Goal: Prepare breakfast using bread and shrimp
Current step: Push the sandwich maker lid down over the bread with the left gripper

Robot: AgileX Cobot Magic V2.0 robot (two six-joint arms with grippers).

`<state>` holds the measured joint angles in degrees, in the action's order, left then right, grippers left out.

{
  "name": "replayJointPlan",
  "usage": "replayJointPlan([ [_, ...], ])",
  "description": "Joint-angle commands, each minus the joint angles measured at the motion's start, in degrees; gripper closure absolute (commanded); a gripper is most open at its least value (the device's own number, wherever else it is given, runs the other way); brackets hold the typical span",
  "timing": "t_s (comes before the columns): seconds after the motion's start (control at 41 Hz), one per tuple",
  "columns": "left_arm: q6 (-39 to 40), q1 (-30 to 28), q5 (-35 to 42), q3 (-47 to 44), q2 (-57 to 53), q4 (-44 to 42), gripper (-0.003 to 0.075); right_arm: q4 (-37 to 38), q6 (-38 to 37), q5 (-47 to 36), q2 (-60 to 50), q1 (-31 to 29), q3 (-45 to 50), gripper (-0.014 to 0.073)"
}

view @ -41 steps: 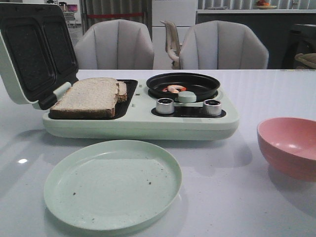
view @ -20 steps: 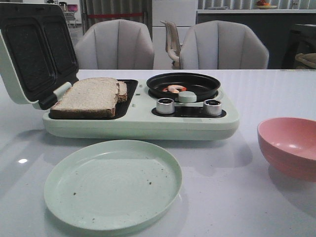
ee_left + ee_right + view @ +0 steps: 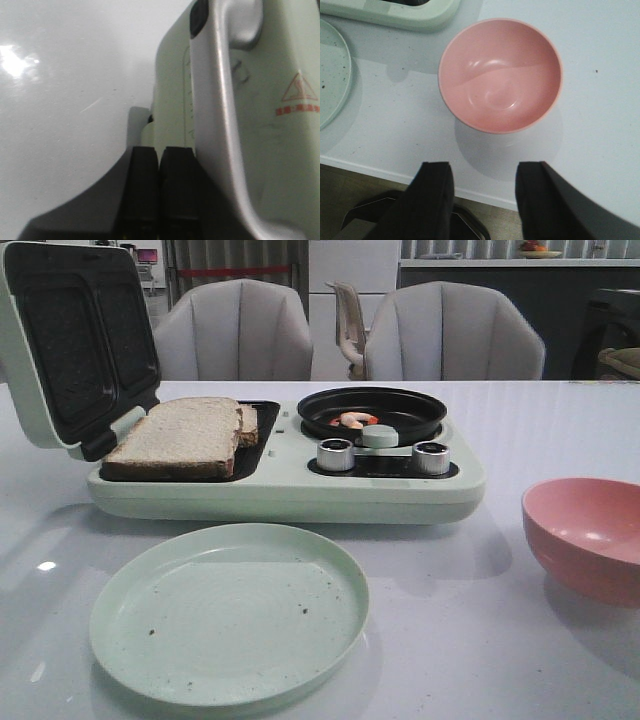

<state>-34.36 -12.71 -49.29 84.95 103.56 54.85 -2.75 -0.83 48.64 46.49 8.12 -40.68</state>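
Bread (image 3: pixel 180 435): two slices lying overlapped on the left grill plate of the breakfast maker (image 3: pixel 290 490); the near slice overhangs the plate's front edge.
Shrimp (image 3: pixel 352 420): curled in the small black pan (image 3: pixel 372 412) on the maker's right side, just beside a pale round knob (image 3: pixel 379 435).
Left claw (image 3: pixel 159 192): fingers closed on the silver handle (image 3: pixel 225 100) on the outside of the raised lid (image 3: pixel 75 345).
Right claw (image 3: pixel 482 197): partly open and empty; it hangs near the tabletop's front edge, above the pink bowl (image 3: pixel 500 75).
Risk, lid: it stands open and tilted; if your left claw slips off the handle, you may see it drop onto the bread.
Risk, bread: the overhanging slice may be pinched or pushed off when the lid closes.
Risk, shrimp: small and curved; you may nudge the knob or pan instead of gripping it.
Plate (image 3: pixel 228 610): pale green, speckled, empty, in front of the maker.
Tabletop (image 3: pixel 520 640): white, glossy, reflective; glare may mislead your depth reading.
Room: two grey padded chairs (image 3: pixel 455 335) beyond the tabletop; dim counter and cabinets behind.
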Motion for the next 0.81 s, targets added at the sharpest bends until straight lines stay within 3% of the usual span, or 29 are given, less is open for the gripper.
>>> replayJointPlan([
  [0.0,-3.25,2.04,-1.99,2.03,-2.88,7.14,0.0619,0.31,0.04,-3.14,-0.62,-0.07,-1.41,0.0173],
  [0.293,-3.84,6.86,-2.52,0.41,-5.31,7.14,0.0619,0.31,0.04,-3.19,-0.62,-0.07,-1.41,0.0173],
  [0.61,-13.35,15.58,3.78,-15.75,-19.65,6.28,0.0619,0.31,0.04,-3.19,-0.62,-0.07,-1.41,0.0173],
  [0.781,-13.52,21.08,7.00,-22.23,-28.18,-0.81,0.0619,0.31,0.04,-3.19,-0.62,-0.07,-1.41,0.0173],
])
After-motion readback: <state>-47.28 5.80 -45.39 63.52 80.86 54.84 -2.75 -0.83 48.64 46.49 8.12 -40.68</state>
